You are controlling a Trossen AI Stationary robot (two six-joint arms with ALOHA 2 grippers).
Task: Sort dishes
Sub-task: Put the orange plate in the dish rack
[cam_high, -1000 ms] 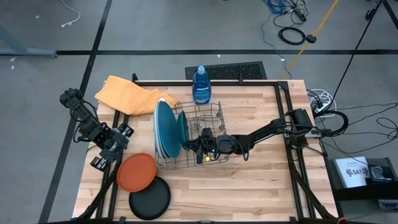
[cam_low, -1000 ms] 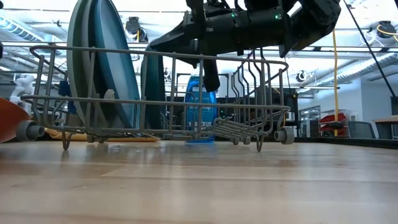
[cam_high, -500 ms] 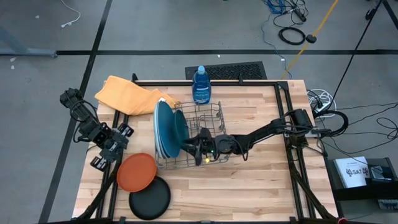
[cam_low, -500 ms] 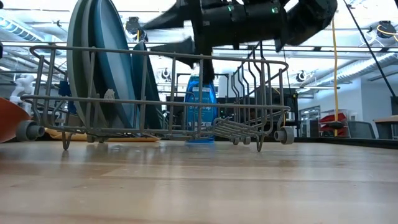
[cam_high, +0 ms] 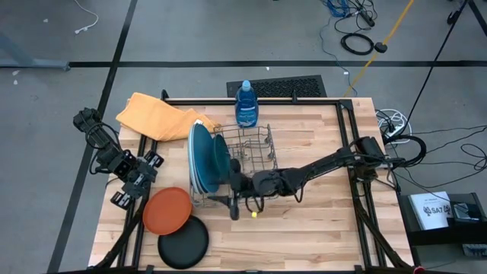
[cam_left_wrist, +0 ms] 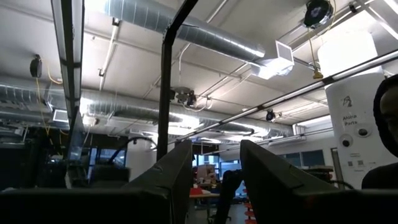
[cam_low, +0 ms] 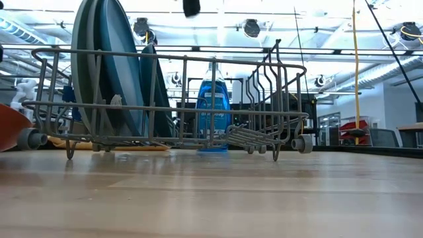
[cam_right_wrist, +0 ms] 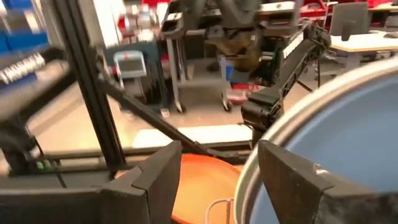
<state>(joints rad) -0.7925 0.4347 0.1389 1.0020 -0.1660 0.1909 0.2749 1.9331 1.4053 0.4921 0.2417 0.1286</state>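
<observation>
- We see a pale wooden plank tabletop [cam_high: 319, 228] carrying a grey wire rack [cam_high: 242, 164] near its middle, built of thin bent rods with small round feet.
- Standing on edge at the rack's left end are round flat plastic plates: a grey plate [cam_low: 80, 66] outermost, a blue plate [cam_low: 122, 73] against it, and a dark teal plate [cam_high: 221, 158] just beside them. Any further plate in that stack we cannot tell apart.
- The smooth orange plate [cam_high: 167, 210] lies flat near the tabletop's front left corner, and the matte black plate [cam_high: 183, 242] lies flat just in front of it, their rims touching or overlapping slightly.
- The right gripper [cam_high: 233, 199] hangs over the rack's front left corner, close to the upright plates; its dark fingers [cam_right_wrist: 155, 168] stand apart with nothing between them.
- The left gripper [cam_high: 125, 196] waits at the tabletop's left edge, its fingers [cam_left_wrist: 177, 168] parted and empty.
- A blue translucent bottle [cam_high: 246, 104] stands at the back edge, beside a crumpled orange cloth [cam_high: 160, 116] at the back left corner.
</observation>
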